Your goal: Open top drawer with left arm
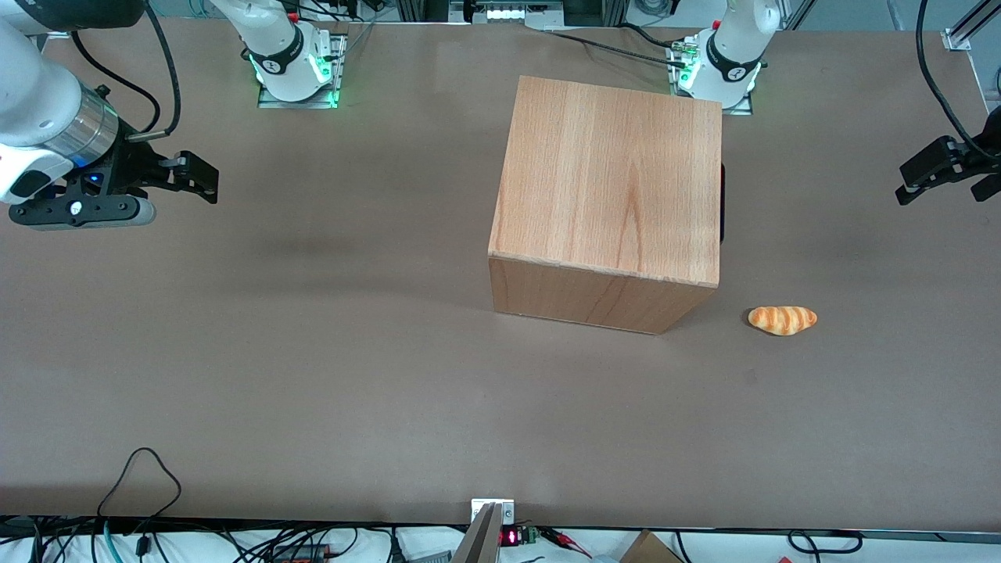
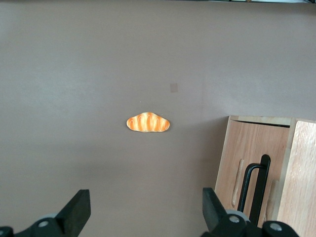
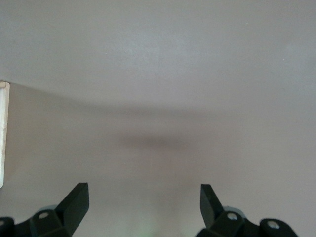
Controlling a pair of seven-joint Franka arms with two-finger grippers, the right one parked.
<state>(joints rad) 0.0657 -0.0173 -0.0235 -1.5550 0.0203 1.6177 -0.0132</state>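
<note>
The top drawer (image 2: 254,163) sits shut in the cabinet (image 1: 610,195), in the face turned toward the working arm's end of the worktop (image 1: 313,352); its slim black bar handle (image 2: 254,185) shows in the wrist view. The left arm's pincer (image 1: 938,168) hangs in the air well apart from that face, fingers spread wide and holding nothing. A bread roll (image 1: 782,320) lies near the cabinet. Judging by this, the arm must travel in toward the handle.

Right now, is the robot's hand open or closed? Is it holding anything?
Left gripper: jaws open, holding nothing, hanging above the table off the cabinet's handle side.
</note>
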